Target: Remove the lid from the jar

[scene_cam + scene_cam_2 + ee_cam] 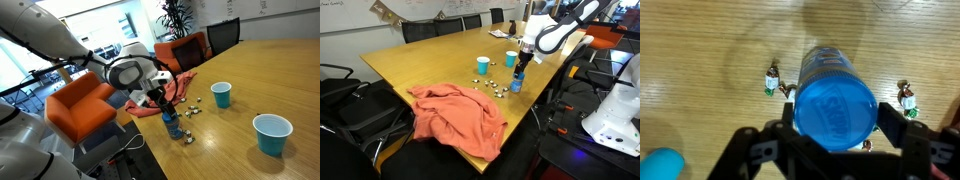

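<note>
Near the bench [250, 70] edge closest to the robot, in an exterior view, the jar [173, 127] stands upright with the blue lid [170, 115] on top. The fingers [162, 103] come down on it from above, at lid height. An orange cloth [183, 88] lies just behind, hanging over the edge. Small wrapped sweets [191, 111] are scattered beside the jar. Two teal cups [221, 94] stand farther in, well apart from it, the larger [272, 134] nearer the camera.

From across the bench [420, 60], in an exterior view, the jar [516, 85] stands close to the robot-side edge, directly under the fingers [521, 66]. The sweets [496, 87] lie just beside it, the cups [483, 65] beyond. The cloth [460, 115] covers the near corner.

Looking straight down in the wrist view, the lid [837, 112] sits between the fingers [890, 120], one at each side of its rim. They are spread about as wide as the lid. Whether they press on it or only stand against it cannot be told. The jar [823, 68] body shows past the lid. A sweet [772, 83] lies on the bench [700, 60] on each side of the jar. A teal cup shows at the picture's lower corner.
</note>
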